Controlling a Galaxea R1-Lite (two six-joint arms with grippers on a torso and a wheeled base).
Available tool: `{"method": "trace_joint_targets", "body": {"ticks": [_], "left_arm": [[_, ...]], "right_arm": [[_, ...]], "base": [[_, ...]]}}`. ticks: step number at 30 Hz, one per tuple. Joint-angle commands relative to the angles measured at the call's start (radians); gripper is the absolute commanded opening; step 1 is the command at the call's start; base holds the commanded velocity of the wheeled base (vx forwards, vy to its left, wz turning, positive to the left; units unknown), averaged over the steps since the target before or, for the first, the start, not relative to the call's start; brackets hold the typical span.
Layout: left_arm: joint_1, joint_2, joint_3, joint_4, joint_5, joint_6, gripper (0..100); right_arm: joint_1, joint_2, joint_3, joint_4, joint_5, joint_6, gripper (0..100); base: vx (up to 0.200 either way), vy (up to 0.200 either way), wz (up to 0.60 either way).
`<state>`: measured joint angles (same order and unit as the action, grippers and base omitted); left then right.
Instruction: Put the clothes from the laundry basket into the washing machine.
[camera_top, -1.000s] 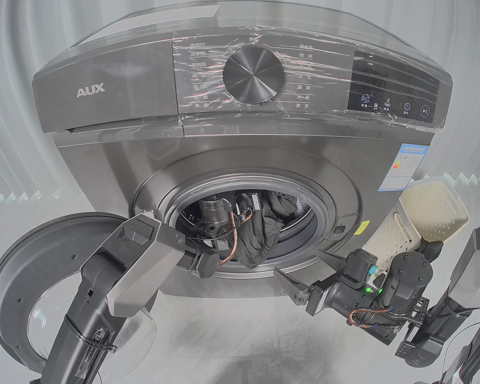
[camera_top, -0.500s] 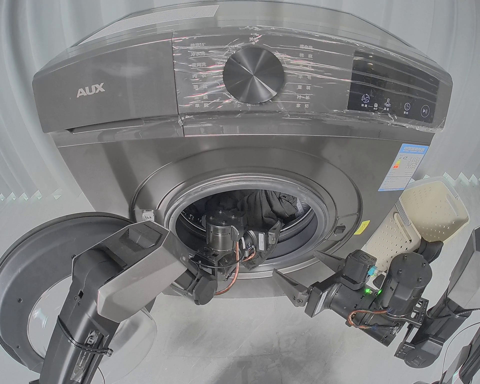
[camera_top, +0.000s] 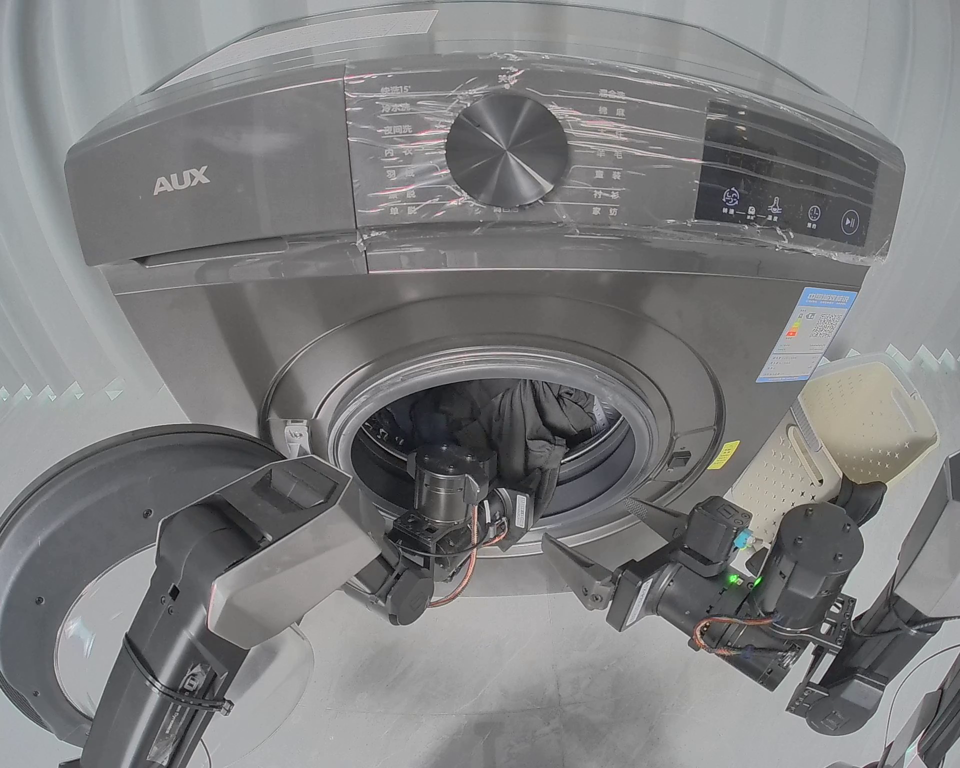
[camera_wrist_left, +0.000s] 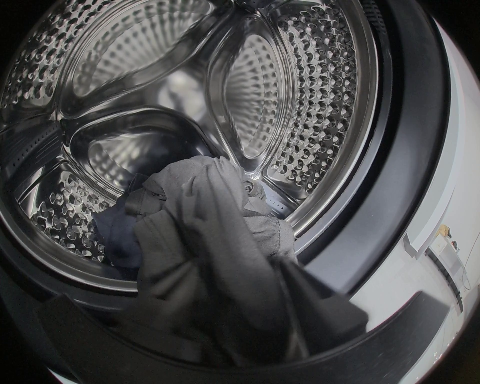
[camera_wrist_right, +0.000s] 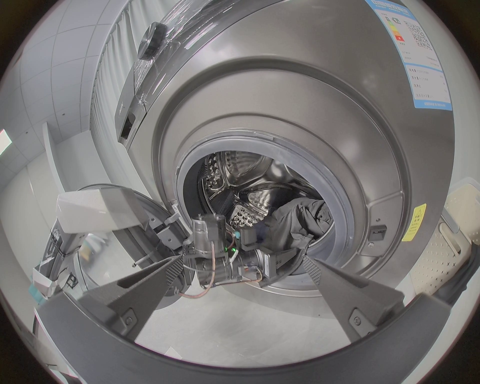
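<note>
Clothes (camera_top: 525, 430) now in drum (camera_wrist_left: 300, 100); left gripper (camera_top: 518, 503) still at its mouth, holding dark cloth.

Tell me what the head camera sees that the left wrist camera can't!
Head view, not the left wrist view: the round dial, the open door swung to the robot's left, the laundry basket beside the washing machine on the right, and the open right gripper in front of it. Left wrist view, not the head view: the drum's shiny, dimpled back wall. Both: the dark clothes piled at the drum's mouth.
</note>
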<state>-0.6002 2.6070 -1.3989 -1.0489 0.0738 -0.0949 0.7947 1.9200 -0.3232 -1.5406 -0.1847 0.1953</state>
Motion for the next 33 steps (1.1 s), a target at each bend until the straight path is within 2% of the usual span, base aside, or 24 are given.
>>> {"method": "trace_joint_targets", "body": {"ticks": [1,8,11,16,22,24,33], "left_arm": [[-0.001,0.021,-0.005,-0.003,-0.002,0.004,0],[0.008,0.050,-0.198,-0.011,0.021,-0.008,0],[0.030,0.074,-0.276,-0.020,0.053,-0.003,0],[0.048,0.107,-0.397,-0.023,0.061,-0.003,0],[0.069,0.173,-0.601,-0.011,0.096,-0.005,0],[0.082,0.183,-0.601,-0.006,0.109,-0.002,0],[0.100,0.188,-0.601,-0.014,0.109,-0.003,0]], "right_arm": [[0.000,-0.004,-0.020,-0.001,0.001,0.003,100],[0.000,-0.007,-0.023,-0.001,0.001,0.004,100],[0.000,-0.007,-0.023,-0.001,0.001,0.003,100],[0.000,-0.009,-0.022,-0.001,0.001,0.004,100],[0.001,-0.007,-0.017,-0.001,0.001,0.003,100],[0.003,-0.007,-0.017,-0.001,0.001,0.003,100],[0.008,-0.006,-0.014,-0.001,0.001,0.004,100]], "base": [[0.000,0.000,0.00],[0.000,0.000,0.00],[0.000,0.000,0.00],[0.000,0.000,0.00],[0.000,0.000,0.00],[0.000,0.000,0.00],[0.000,0.000,0.00]]}}
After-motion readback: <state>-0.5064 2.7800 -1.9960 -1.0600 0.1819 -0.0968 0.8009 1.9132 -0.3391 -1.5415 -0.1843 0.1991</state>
